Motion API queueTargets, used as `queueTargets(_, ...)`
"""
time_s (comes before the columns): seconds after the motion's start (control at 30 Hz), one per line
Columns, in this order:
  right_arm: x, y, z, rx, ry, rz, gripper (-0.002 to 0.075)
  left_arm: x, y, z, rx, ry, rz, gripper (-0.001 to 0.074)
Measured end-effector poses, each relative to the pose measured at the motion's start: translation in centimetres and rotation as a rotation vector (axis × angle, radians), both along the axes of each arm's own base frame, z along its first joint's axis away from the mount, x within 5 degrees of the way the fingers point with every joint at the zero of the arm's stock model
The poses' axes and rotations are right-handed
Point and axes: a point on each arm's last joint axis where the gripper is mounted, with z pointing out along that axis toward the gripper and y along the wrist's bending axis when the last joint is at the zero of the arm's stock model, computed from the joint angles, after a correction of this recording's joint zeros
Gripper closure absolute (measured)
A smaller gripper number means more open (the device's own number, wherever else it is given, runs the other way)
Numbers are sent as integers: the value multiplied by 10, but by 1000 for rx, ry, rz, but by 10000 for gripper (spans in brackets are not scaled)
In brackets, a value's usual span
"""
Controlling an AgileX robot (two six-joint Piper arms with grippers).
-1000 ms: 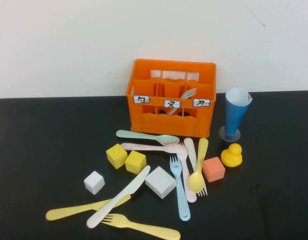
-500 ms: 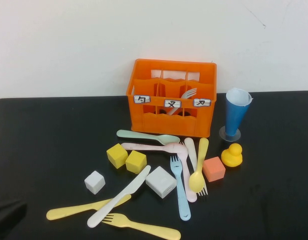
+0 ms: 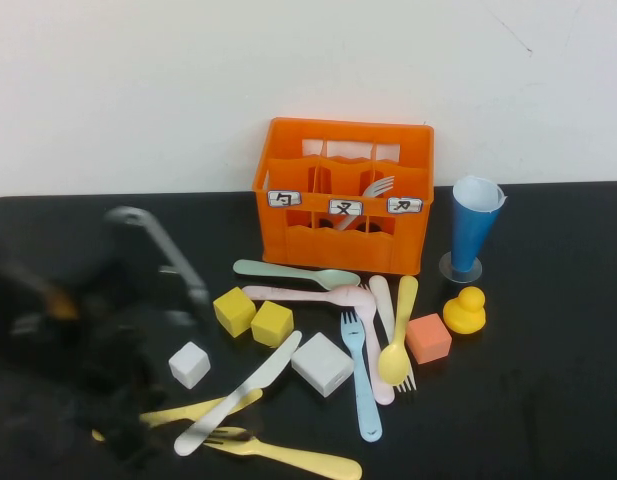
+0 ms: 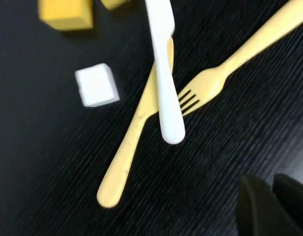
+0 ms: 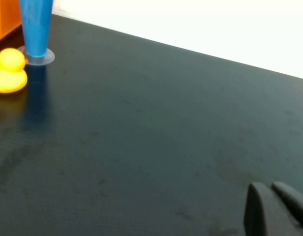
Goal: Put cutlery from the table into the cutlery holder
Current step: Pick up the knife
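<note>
Reaching: the step in hand looks like the approach to a first pick among the front-left cutlery.
High view: the left hand (image 3: pixel 118 425), a dark blur, hangs over the matte black table (image 3: pixel 548 420) by the yellow plastic knife (image 3: pixel 203 408), white plastic knife (image 3: pixel 243 390) and yellow plastic fork (image 3: pixel 288 455); the orange plastic crate holder (image 3: pixel 345 195) stands at the back, a pale fork inside.
Left wrist view: the white knife lies across the yellow one, fork tines touching it; the left hand's fingers appear pressed together.
Right wrist view: the right hand (image 5: pixel 276 209), seemingly closed and empty, hovers still above the table, well apart from the cutlery.
Next: opening, then descending on one handle.
Change: half a second ago only a dark corner of the arm showed.
</note>
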Motion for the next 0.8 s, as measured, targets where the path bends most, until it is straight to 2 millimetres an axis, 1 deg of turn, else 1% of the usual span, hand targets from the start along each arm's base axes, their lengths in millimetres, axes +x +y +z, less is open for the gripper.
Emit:
queueTargets(0.07,0,0,0,0,0,0,729,13,-15,-13,54,42,-27,645)
queueTargets(0.13,0,0,0,0,0,0,729,26,-31,-25,84,80,-39,559)
queueTargets(0.23,0,0,0,0,0,0,729,46,-47,-37,90,110,-24,436)
queueTargets(0.3,0,0,0,0,0,0,729,57,-55,-45,93,124,-20,392)
queueTargets(0.4,0,0,0,0,0,0,729,72,-63,-61,100,130,-16,368)
queueTargets(0.53,0,0,0,0,0,0,729,87,-71,-82,94,116,-5,367)
queueTargets(0.7,0,0,0,0,0,0,729,100,-76,-106,105,94,-5,367)
queueTargets(0.8,0,0,0,0,0,0,729,106,-79,-118,102,82,2,367)
